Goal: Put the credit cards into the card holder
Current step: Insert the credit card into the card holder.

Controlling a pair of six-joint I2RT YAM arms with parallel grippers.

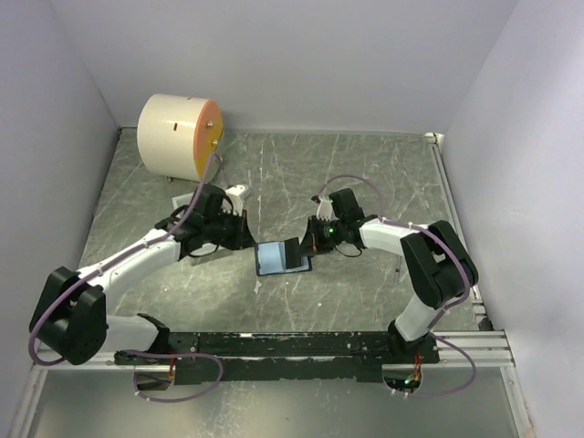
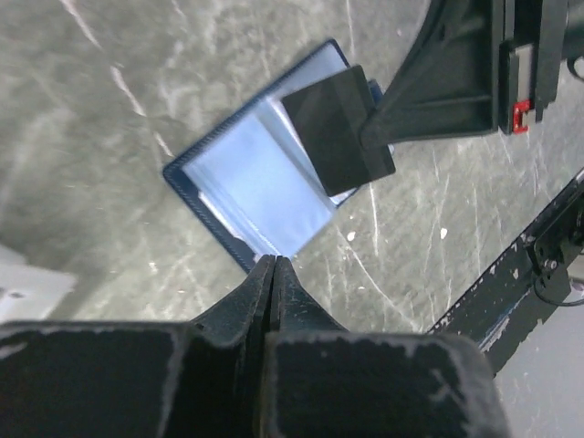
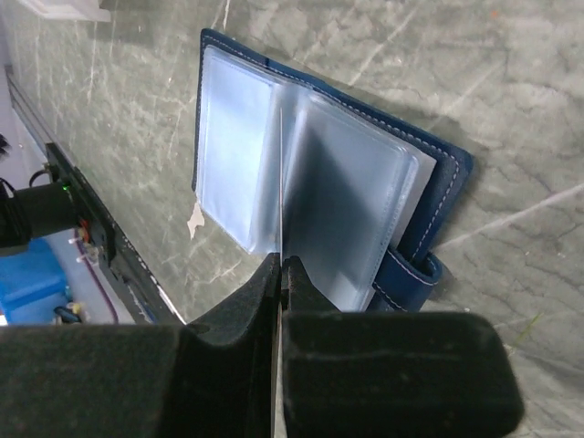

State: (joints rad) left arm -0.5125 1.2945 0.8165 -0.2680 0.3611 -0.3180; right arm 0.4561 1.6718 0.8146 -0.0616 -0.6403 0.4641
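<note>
Navy card holder lies open and flat on the grey-green marbled table, between my two grippers, clear pocket sleeves facing up. From the right wrist, the sleeves look pale blue, and the snap tab sticks out from the holder's edge nearest my right fingers.

Right gripper: fingers clamped on the dark credit card. In the left wrist view the card shows face-on as a dark rectangle, gripped at the middle of one long edge and overlapping the far end of the holder. In the right wrist view the same card is edge-on, a thin line running out from between my fingertips over the fold between the two sleeves, and a shadow falls on the sleeve nearer the tab. Cannot tell whether the card's edge touches a sleeve or sits just above it; it is not inside a pocket.

Left gripper: fingers pressed together, nothing between them. The tips are in the air, short of the holder; they do not touch it.

Other things: cream cylinder with an orange face, at the table's far left corner, well apart from the holder.
</note>
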